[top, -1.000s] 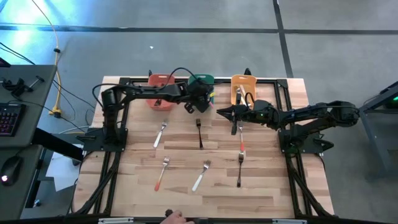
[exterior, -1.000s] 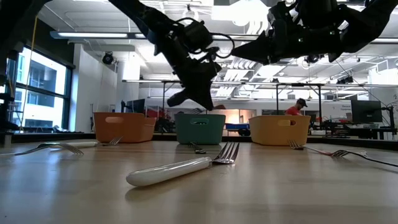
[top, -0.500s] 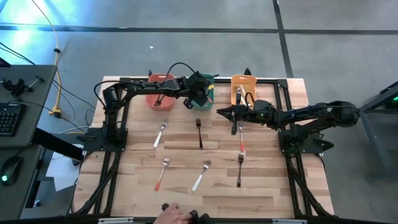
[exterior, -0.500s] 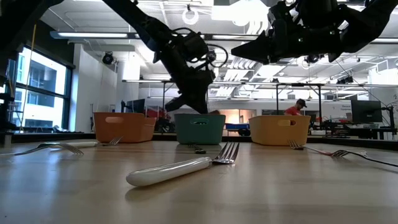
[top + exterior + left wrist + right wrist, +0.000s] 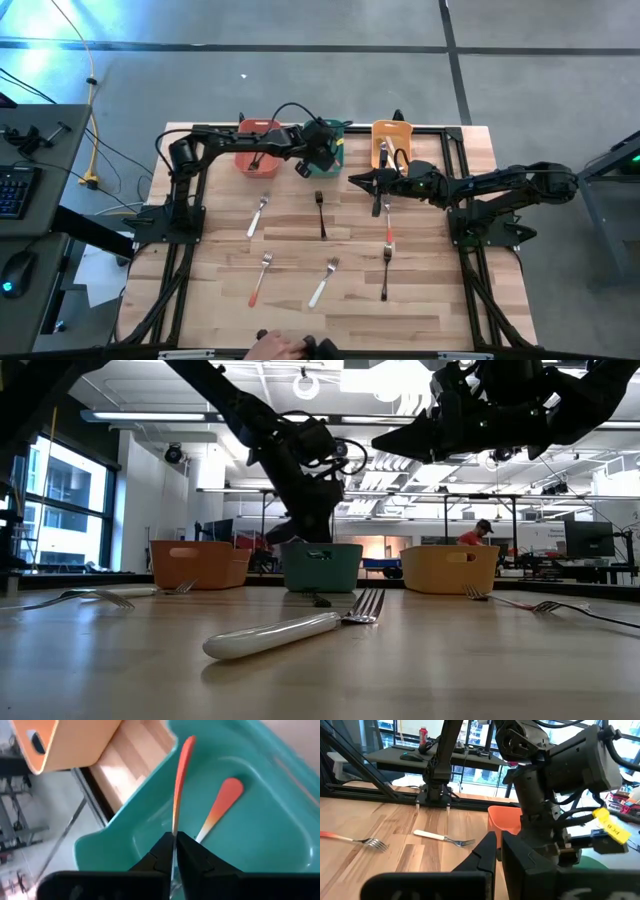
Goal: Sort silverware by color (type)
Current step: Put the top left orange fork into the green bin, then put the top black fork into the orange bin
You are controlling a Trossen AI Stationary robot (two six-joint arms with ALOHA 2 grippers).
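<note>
Holding a red-orange utensil (image 5: 180, 785) between closed fingers, the left gripper (image 5: 175, 851) hangs over the green bin (image 5: 260, 815), where a similar piece (image 5: 220, 805) lies. Best to open only when the handle is fully inside. The right gripper (image 5: 352, 180) waits closed above mid-table.

The red-orange utensil (image 5: 179, 780) has its head hidden behind the left gripper (image 5: 174, 851), fork or spoon unclear
</note>
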